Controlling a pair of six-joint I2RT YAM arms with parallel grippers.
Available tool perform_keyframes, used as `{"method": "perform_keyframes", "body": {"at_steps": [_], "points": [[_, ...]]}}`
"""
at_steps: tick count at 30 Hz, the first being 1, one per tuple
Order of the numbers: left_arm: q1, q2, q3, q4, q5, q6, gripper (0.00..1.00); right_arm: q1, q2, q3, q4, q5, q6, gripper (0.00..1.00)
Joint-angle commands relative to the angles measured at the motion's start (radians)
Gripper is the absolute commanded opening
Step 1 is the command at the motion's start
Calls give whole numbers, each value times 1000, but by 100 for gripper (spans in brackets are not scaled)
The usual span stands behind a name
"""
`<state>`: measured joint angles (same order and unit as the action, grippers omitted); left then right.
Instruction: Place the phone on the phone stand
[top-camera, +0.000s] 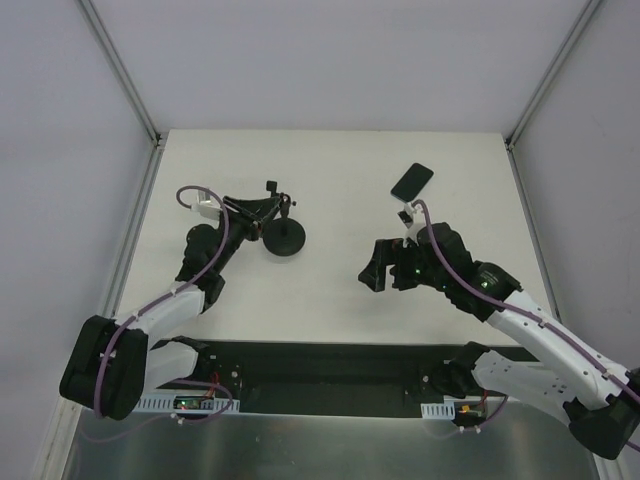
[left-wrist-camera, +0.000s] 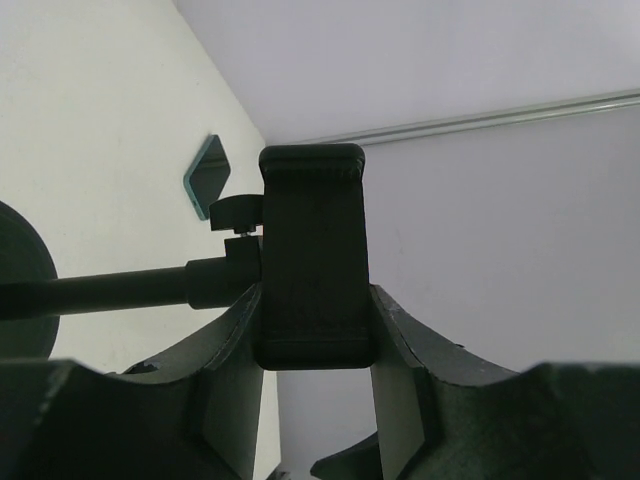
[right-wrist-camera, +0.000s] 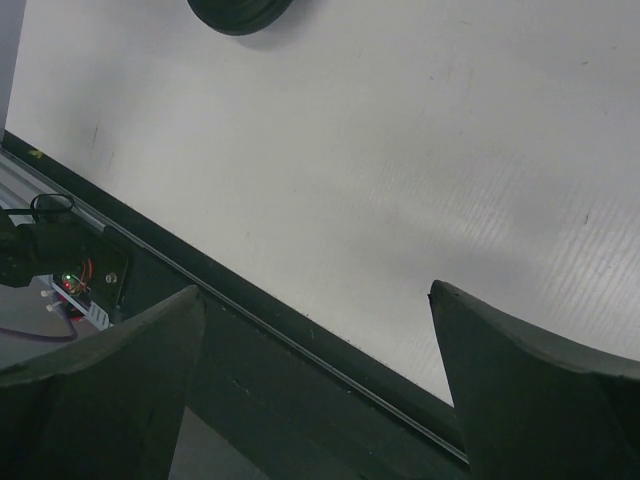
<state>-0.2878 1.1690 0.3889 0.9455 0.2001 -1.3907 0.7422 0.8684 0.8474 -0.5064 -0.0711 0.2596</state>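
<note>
Black phone (top-camera: 412, 181), one; black phone stand (top-camera: 285, 240), one.

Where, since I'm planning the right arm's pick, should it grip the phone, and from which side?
Probably across the two long edges of the phone midway, from above, right end effector turned to match its diagonal. It lies flat on the table, so only its thin edges are free.

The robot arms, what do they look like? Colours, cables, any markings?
Both the left arm and right arm have white link shells between bulky black joints. A purple cable loops loosely along each, ending at a small white connector near the wrist. The jaws are matte black, broad and wedge-shaped. No printed markings are legible.
</note>
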Motion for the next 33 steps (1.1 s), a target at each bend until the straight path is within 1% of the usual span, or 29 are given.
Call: {"method": "perform_keyframes", "body": {"at_steps": [1,3,4,6,7,8,11,12,13,14,15,16,17,18,19,21,22,23,24,25,26,27,28,29,31,32,33], "points": [[-40,-91,-4,105,-186,75,0,58,38,-5,63,101,53,96],[-47,-72,-36,142,-171,44,0,97,47,-4,74,132,82,96],[-48,-51,-48,169,-162,30,0,106,53,-8,106,154,101,96],[-48,-32,-86,242,-154,7,0,120,58,-22,150,149,162,96],[-50,-23,-99,254,-153,-1,0,137,67,-34,196,151,177,96],[-50,-19,-117,280,-149,-7,0,146,75,-33,210,159,213,96],[-50,-17,-142,314,-140,-11,0,197,118,-19,243,204,240,96],[-50,-19,-157,326,-139,-11,8,221,132,-10,246,218,245,96],[-50,-28,-162,328,-137,-13,20,230,158,-2,267,241,253,96],[-47,-38,-171,329,-125,-21,38,239,165,-5,288,247,262,96],[-45,-49,-195,329,-116,-21,62,250,173,-13,314,254,312,96],[-39,-90,-208,311,-96,-21,94,250,178,-25,389,257,338,96],[-25,-121,-222,279,-55,-19,99,255,179,-57,435,261,371,96],[-18,-158,-223,224,-27,-13,99,266,178,-70,483,272,412,96],[-8,-240,-222,114,1,28,99,270,187,-79,561,293,431,96],[13,-342,-182,-52,76,103,99,272,217,-77,621,304,441,96],[21,-452,-153,-293,91,207,99,275,230,-70,662,313,444,96],[25,-504,-80,-418,100,272,99,275,245,-62,686,314,445,96],[35,-555,-37,-541,85,338,99,276,279,-51,753,298,445,96],[41,-645,5,-685,62,472,99,276,299,-44,781,294,457,96],[44,-685,77,-868,38,537,99,278,322,-30,807,286,463,96],[47,-756,106,-942,-35,599,99,281,374,1,845,269,467,96],[45,-785,131,-1020,-66,690,99,286,398,22,856,269,481,96],[47,-808,169,-1119,-94,728,99,289,424,39,865,272,489,96],[36,-845,206,-1200,-166,807,99,296,501,85,905,281,515,96],[33,-854,228,-1261,-186,823,99,298,529,99,923,284,538,96],[33,-873,234,-1278,-195,837,99,304,578,119,945,293,544,96]]}}
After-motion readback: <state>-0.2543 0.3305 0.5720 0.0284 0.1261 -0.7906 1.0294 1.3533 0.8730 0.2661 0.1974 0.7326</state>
